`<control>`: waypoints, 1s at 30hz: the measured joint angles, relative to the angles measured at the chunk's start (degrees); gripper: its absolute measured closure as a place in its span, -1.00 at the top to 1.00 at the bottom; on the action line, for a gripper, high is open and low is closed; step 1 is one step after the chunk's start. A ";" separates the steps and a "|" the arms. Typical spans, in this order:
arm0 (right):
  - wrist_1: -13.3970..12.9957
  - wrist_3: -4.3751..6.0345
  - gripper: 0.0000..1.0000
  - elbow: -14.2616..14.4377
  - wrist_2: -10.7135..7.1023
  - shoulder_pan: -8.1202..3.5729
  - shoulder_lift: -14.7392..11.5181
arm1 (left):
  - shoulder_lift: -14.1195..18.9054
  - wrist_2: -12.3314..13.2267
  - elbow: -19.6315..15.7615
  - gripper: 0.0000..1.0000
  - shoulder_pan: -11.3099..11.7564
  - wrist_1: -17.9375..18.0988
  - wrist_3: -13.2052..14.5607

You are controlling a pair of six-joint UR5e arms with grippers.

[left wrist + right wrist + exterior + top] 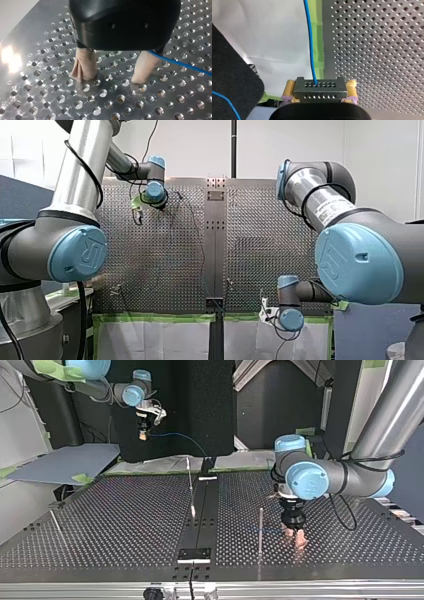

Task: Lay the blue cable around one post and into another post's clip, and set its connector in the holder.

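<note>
- my left gripper [111, 78] is down on the perforated table [62, 100]. its beige fingers [85, 65] are spread pretty wide, tips on the plate, nothing between them.
- the blue cable [180, 62] comes out from behind one of those fingers and runs off across the holes. can't tell if it actually touches the finger.
- in the top view that gripper sits just beside a thin upright post [260, 527], a bit right of the view's middle.
- my right gripper [320, 87] is clamped on the black connector [319, 93], with a yellow pad on each end. the cable leaves a hole in the connector's face and goes straight ahead.
- the connector is up in the air off the table's edge, over a white sheet [274, 32], at the top view's left.
</note>
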 joint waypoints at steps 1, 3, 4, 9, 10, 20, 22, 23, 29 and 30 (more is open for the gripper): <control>-0.31 0.10 -0.95 0.38 -0.06 -0.14 -0.42 | -0.01 0.02 0.00 1.00 0.06 0.00 -0.01; -1.19 0.50 -0.95 1.34 -0.29 -0.54 -1.43 | -0.02 0.08 -0.01 1.00 0.18 0.00 -0.03; -1.61 0.61 -0.95 1.77 -0.42 -0.71 -1.87 | -0.02 0.12 0.00 1.00 0.22 0.00 -0.03; -4.01 0.68 -0.95 4.17 -1.66 -1.20 -4.32 | 0.01 0.22 -0.01 1.00 0.47 0.00 -0.05; -4.42 0.67 -0.95 4.47 -1.98 -1.22 -4.74 | 0.04 0.22 -0.01 1.00 0.52 0.00 -0.05; -8.66 1.07 -0.95 5.09 -6.52 -1.41 -9.43 | 0.03 0.55 -0.02 1.00 0.75 0.00 -0.05; -8.92 1.09 -0.95 5.10 -7.67 -1.52 -10.59 | 0.03 0.57 -0.02 1.00 0.78 0.00 -0.05; -8.97 1.11 -0.95 5.10 -8.16 -1.56 -11.08 | 0.02 0.57 -0.02 1.00 0.79 0.00 -0.05; -8.67 1.13 -0.95 5.26 -10.59 -1.87 -14.23 | -0.02 0.59 0.02 1.00 0.81 0.00 -0.11; -8.63 1.15 -0.95 5.24 -10.73 -2.03 -14.80 | -0.01 0.62 0.03 1.00 0.81 -0.02 -0.12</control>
